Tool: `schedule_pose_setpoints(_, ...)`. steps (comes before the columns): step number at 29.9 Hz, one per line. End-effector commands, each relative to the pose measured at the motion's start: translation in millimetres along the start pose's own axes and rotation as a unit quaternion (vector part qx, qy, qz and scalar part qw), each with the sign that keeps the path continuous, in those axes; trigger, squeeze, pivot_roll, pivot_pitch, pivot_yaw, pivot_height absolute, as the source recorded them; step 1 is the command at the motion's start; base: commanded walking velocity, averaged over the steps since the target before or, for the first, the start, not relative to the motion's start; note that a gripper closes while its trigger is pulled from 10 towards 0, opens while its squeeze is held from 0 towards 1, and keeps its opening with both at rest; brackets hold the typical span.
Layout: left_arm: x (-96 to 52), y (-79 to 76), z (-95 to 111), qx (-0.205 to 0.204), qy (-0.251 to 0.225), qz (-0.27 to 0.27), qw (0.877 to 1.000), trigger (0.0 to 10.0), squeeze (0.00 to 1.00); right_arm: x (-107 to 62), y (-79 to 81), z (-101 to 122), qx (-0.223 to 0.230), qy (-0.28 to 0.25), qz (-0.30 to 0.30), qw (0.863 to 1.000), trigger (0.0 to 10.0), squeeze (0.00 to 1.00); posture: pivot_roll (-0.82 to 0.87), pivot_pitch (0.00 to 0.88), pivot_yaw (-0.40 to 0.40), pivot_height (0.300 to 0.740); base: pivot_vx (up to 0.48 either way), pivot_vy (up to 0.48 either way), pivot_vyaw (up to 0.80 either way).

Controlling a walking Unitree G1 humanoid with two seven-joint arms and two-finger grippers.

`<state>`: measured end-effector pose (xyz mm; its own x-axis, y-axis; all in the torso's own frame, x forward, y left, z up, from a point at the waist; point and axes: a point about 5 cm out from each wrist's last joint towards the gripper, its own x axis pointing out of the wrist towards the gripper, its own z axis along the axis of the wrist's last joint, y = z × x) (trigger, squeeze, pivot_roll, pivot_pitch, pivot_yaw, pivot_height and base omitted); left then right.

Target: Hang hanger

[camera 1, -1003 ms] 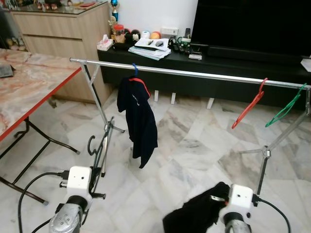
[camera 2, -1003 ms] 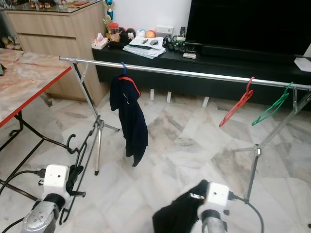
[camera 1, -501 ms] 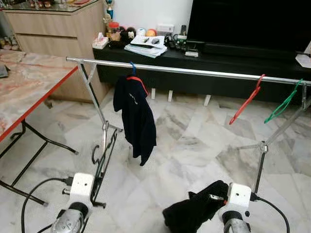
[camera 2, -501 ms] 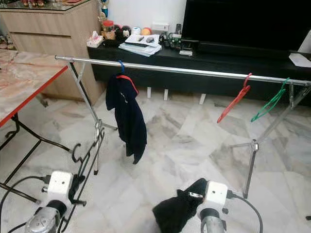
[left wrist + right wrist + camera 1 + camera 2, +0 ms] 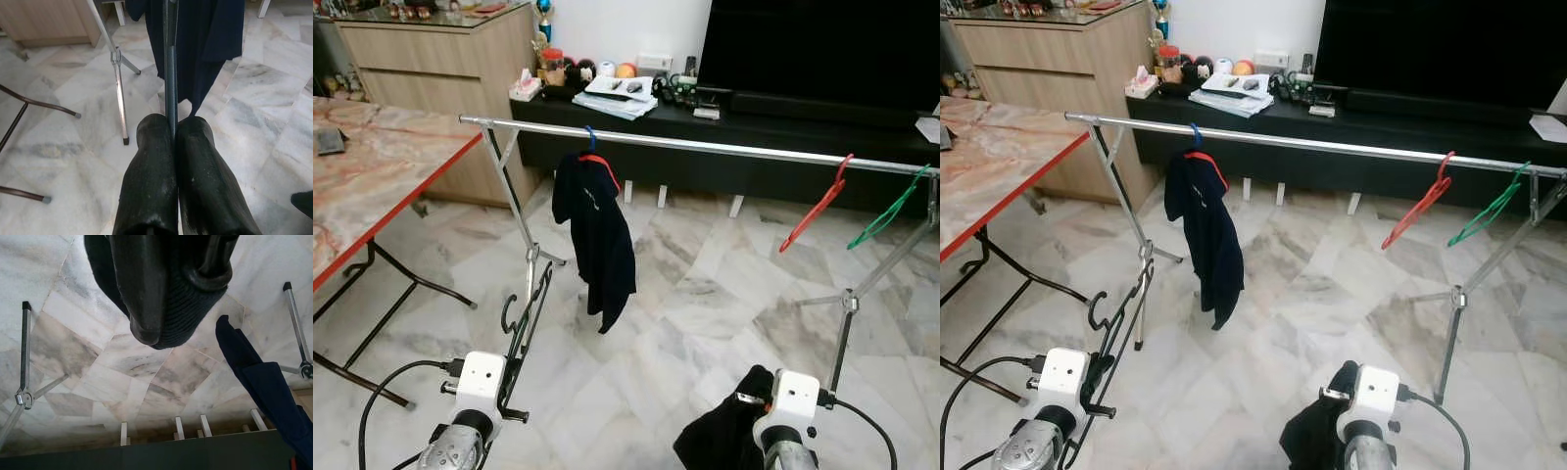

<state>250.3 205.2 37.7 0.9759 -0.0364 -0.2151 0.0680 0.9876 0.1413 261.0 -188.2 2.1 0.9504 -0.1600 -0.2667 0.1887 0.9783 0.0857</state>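
My left gripper [image 5: 171, 129]: rubbery black fingers pinched tight on thin black wire hanger [image 5: 524, 318], low near rail's left end.
My right gripper [image 5: 181, 303]: clamped on soft knitted black cloth [image 5: 720, 441].
Rail [image 5: 705, 148]: shiny metal tube; dark shirt [image 5: 600, 235] hanging.

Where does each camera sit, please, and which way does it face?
Eye views: on the head, looking forward and down at the rail; both wrists show.
Left wrist view: along the left gripper, shut on a black hanger.
Right wrist view: along the right gripper, gripping a dark cloth.
All share the hung navy garment.
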Motion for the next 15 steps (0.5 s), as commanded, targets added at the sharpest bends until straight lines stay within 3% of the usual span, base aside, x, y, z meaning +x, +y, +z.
schedule_pose_setpoints(1,-0.9,0.1,1.6,-0.006,-0.006,-0.001,1.000,10.0,0.00,-0.3,-4.4,0.0,0.004,-0.003,-0.010,1.000,10.0,0.00,0.05,0.045,0.000,0.740,-0.259,0.000,0.00)
schedule_pose_setpoints(4,-1.0,0.3,2.7,-0.005,-0.008,-0.001,1.000,10.0,0.00,-0.3,-4.7,0.0,0.006,-0.002,-0.012,1.000,10.0,0.00,0.05,0.045,0.002,0.740,-0.259,0.000,0.00)
schedule_pose_setpoints(8,-1.0,0.5,3.2,-0.004,-0.011,-0.002,1.000,10.0,0.00,-0.1,-4.3,0.2,0.007,-0.003,-0.012,1.000,10.0,0.00,0.05,0.046,0.003,0.740,-0.266,0.000,-0.58)
schedule_pose_setpoints(15,-0.6,0.3,4.8,-0.002,-0.014,-0.002,1.000,10.0,0.00,1.0,-4.0,0.9,0.005,-0.005,-0.012,1.000,10.0,0.00,0.05,0.043,0.003,0.740,-0.274,0.000,0.00)
